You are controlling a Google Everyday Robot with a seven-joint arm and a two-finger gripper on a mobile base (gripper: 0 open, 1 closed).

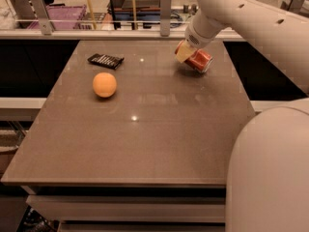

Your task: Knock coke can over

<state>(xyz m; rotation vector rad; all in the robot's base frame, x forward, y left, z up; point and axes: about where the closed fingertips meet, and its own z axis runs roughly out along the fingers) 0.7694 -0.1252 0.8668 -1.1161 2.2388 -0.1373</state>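
no lettering legible on the coke can (200,61), gripper (185,52) at the can, far right of table (145,149)
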